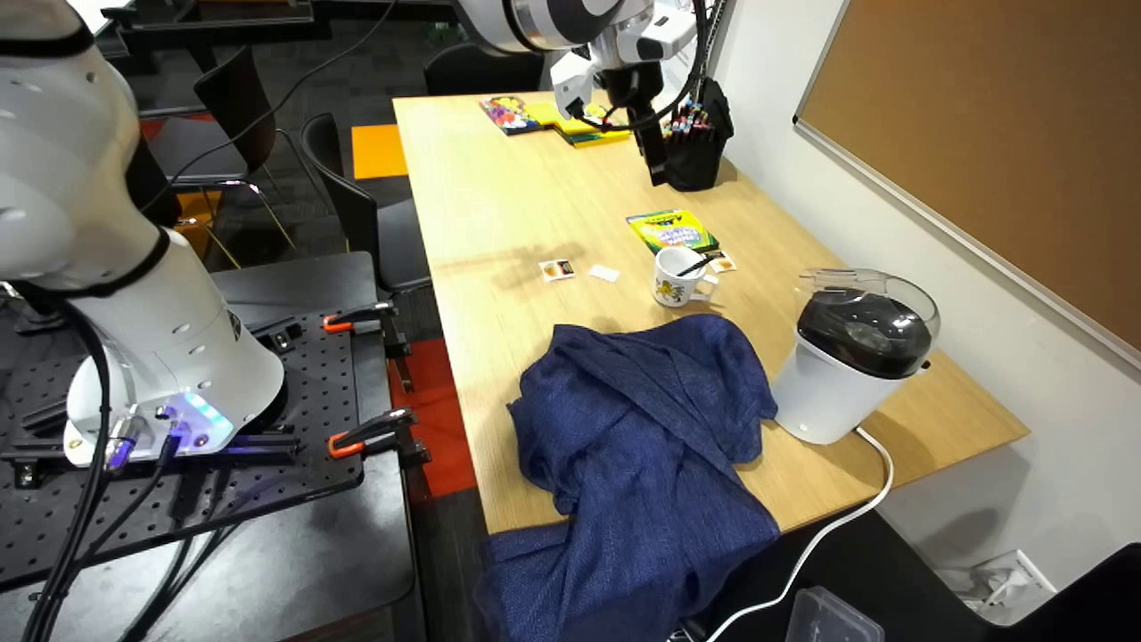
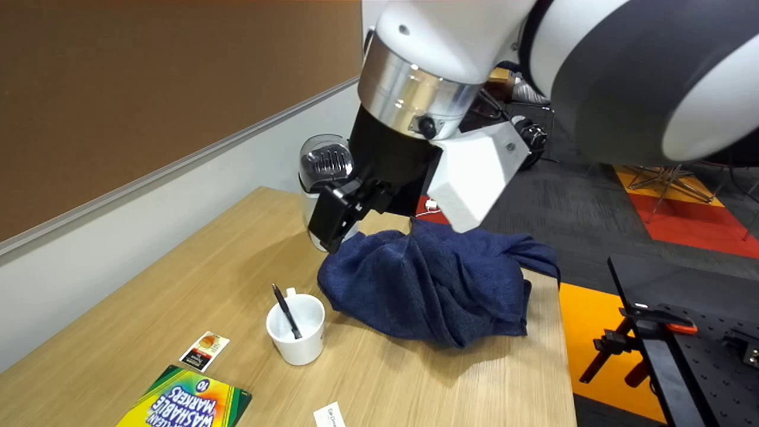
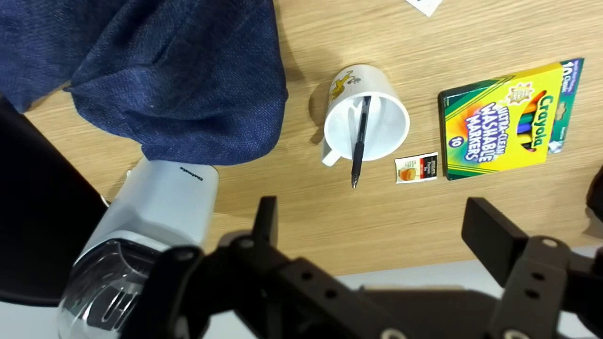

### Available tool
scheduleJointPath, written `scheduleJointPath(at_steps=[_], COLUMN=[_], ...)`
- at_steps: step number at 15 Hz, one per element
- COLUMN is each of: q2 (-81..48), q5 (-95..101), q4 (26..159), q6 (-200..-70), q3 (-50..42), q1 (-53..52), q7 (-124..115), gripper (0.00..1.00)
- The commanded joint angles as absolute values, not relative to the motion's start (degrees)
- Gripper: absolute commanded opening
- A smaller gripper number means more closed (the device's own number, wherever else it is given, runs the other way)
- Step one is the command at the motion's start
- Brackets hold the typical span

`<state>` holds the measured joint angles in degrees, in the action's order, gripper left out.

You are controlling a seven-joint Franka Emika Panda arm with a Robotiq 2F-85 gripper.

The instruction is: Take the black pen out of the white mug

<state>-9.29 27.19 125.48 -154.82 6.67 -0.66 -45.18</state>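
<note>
In my wrist view, I see the end effector [image 3: 370, 217] spread wide. The black pen [image 3: 360, 139] leans in the white mug [image 3: 373, 81] on the desk [image 3: 301, 193], jutting out toward six o'clock.

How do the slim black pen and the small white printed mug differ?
The slim black pen leans, while the small white printed mug stands upright. The pen is thin and straight; the mug is round, hollow and handled. Shared: neither is held by the open tool.
</note>
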Motion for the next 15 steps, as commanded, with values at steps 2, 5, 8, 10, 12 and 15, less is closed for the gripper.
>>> scheduleJointPath(at_steps=[2, 5, 8, 10, 12, 15], q2=[-18.2, -22.6, -26.5, -28.8, -30.6, -33.2], q5=[30.2, 27.5, 26.4, 25.0, 22.7, 19.6], q4=[116.5, 113.2, 110.7, 109.6, 108.8, 107.8], q6=[-153.4, -154.1, -155.4, -156.2, -156.5, -156.8], q3=[5.9, -0.5, -4.0, -5.1, -5.6, -6.0], q1=[-2.4, -8.5, -11.4, -12.4, -12.9, -13.1], q7=[-49.2, -47.0, -46.7, -46.3, -45.6, -44.7], gripper=[1.0, 1.0, 1.0, 1.0, 1.0, 1.0])
